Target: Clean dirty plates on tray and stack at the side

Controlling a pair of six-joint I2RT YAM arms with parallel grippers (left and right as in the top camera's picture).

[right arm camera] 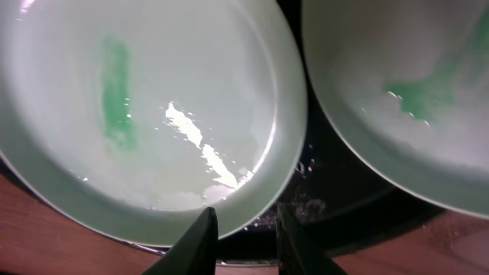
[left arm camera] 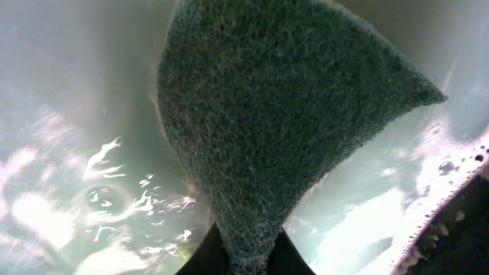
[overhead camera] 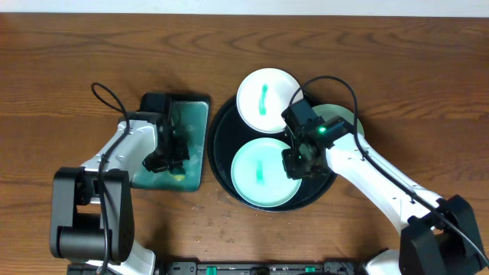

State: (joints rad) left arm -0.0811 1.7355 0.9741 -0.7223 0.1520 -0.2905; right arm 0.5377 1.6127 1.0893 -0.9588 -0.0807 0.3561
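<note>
The round black tray (overhead camera: 221,164) holds white plates with teal smears. One plate (overhead camera: 265,99) lies at the back and one (overhead camera: 260,174) at the front. A third plate (overhead camera: 341,116) at the right is partly hidden by my right arm. My right gripper (overhead camera: 300,162) hovers low at the front plate's right rim. In the right wrist view its fingers (right arm camera: 200,238) stand apart over that rim (right arm camera: 263,206) with nothing between them. My left gripper (left arm camera: 248,261) is shut on a dark green scouring sponge (left arm camera: 283,130) over soapy water.
A smaller rectangular black tray (overhead camera: 192,107) of teal water stands left of the round tray, with my left gripper (overhead camera: 170,149) inside it. Bare wooden table (overhead camera: 69,84) surrounds both trays. A second smeared plate (right arm camera: 412,92) shows to the right in the right wrist view.
</note>
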